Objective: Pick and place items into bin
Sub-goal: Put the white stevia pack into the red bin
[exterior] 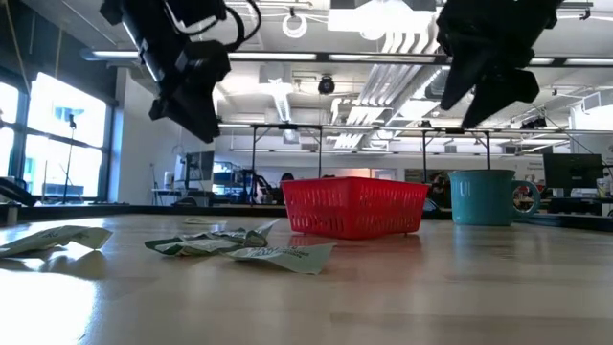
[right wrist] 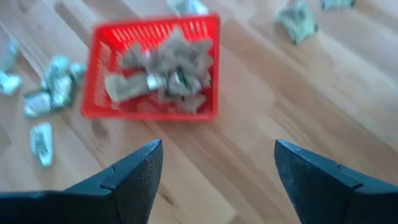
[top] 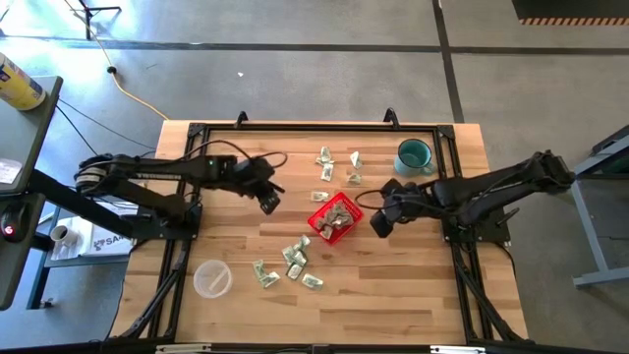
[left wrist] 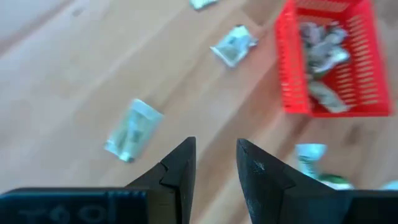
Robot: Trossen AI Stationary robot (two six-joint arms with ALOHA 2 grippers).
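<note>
The red mesh bin (top: 334, 218) stands mid-table with several pale green-and-white packets inside (right wrist: 165, 78). More packets lie flat on the wood: a few beyond the bin (top: 339, 167) and a cluster nearer the front edge (top: 290, 264). My left gripper (top: 267, 204) hovers left of the bin, tilted down and open, nothing between its fingers (left wrist: 216, 163); a loose packet (left wrist: 132, 129) lies on the table below it. My right gripper (top: 378, 224) hovers just right of the bin, wide open and empty (right wrist: 217, 165). Both hang well above the table in the low view.
A teal mug (top: 414, 155) stands at the far right, close to my right arm. A clear plastic cup (top: 211, 278) sits near the front left. Loose packets lie between the cup and the bin, and bare wood lies along the near right side.
</note>
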